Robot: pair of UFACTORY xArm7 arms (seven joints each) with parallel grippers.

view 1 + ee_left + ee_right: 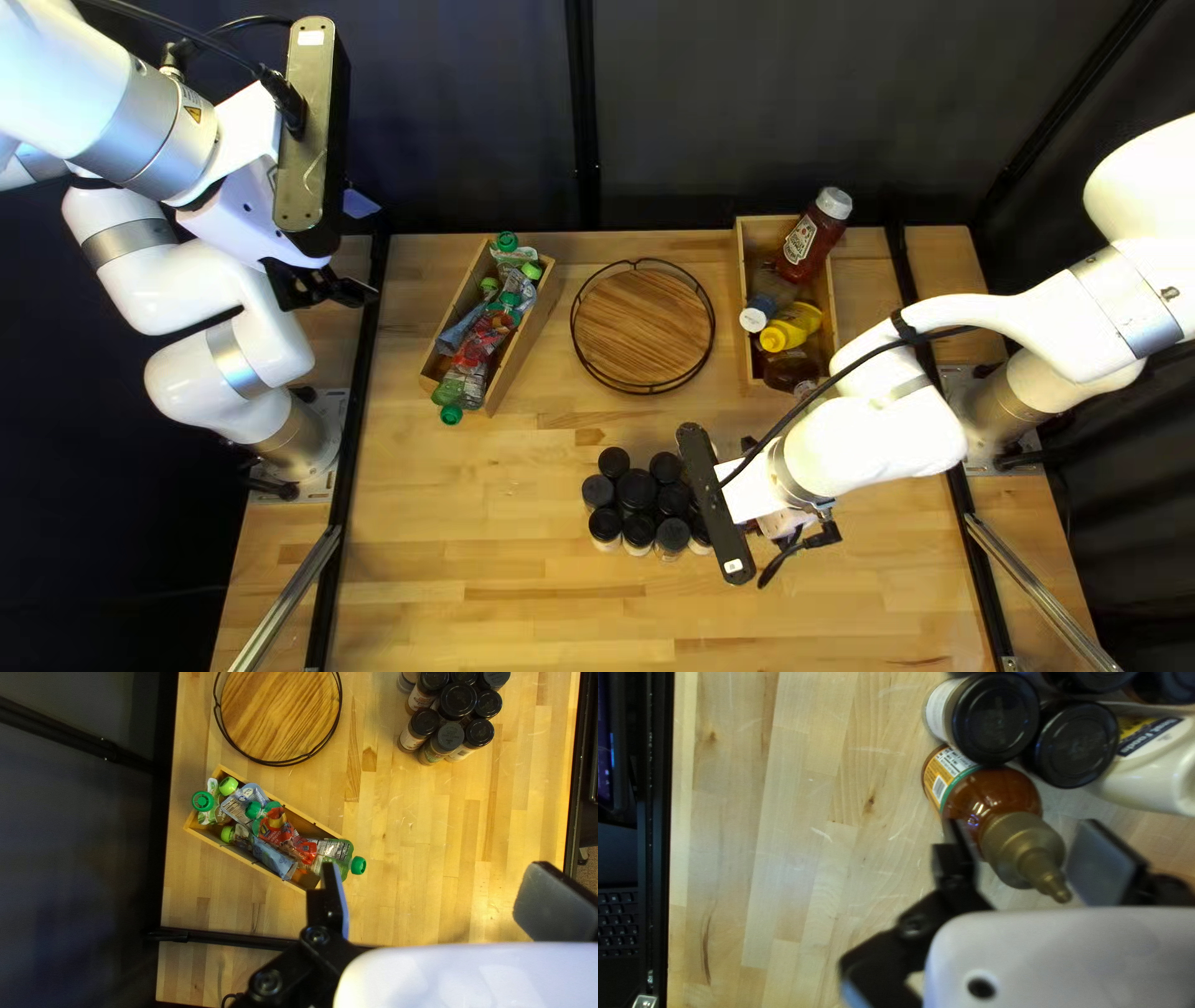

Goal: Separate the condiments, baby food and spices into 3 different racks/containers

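Right gripper (799,548), lower right of frame: fingers closing, amber bottle (1002,796) between them, black-lidded jars (637,488) beside it. Left gripper (355,293), left side: fingers wide. Pouches (473,356) in box (528,329), left of centre.

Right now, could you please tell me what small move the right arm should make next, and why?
I would probably finish closing the right pincer on the amber sauce bottle, then lift. Its gold cap lies between the closing fingers, but a gap shows beside the finger nearer the white bottle. The box with ketchup seems its likely destination.
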